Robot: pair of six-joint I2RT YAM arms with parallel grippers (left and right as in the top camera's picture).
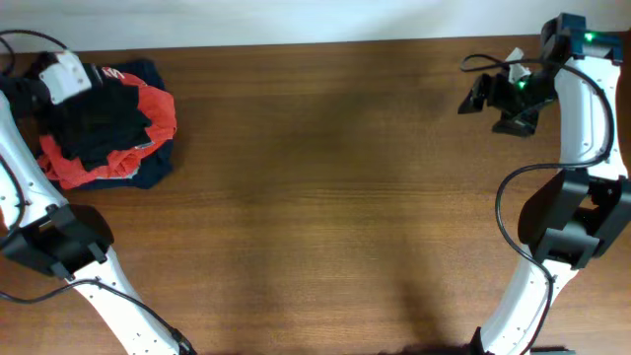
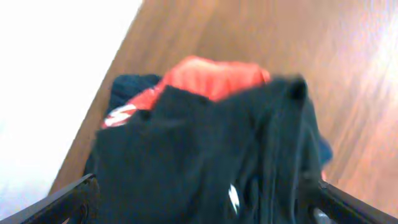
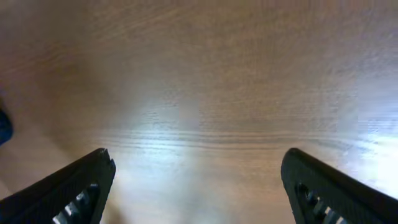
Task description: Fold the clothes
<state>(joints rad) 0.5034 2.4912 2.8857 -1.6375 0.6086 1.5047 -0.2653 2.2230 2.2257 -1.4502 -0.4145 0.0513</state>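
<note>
No snagging is risked: the orange shirt [image 1: 158, 116] lies with the black shirt [image 2: 205, 162] well below the wide-spread left tool [image 2: 199, 196]; the right tool [image 3: 198, 163] is parted too.

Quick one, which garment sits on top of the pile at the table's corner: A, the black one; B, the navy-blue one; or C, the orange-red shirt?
A: the black garment drapes over the orange-red shirt, and the navy-blue garment peeks out underneath.
</note>
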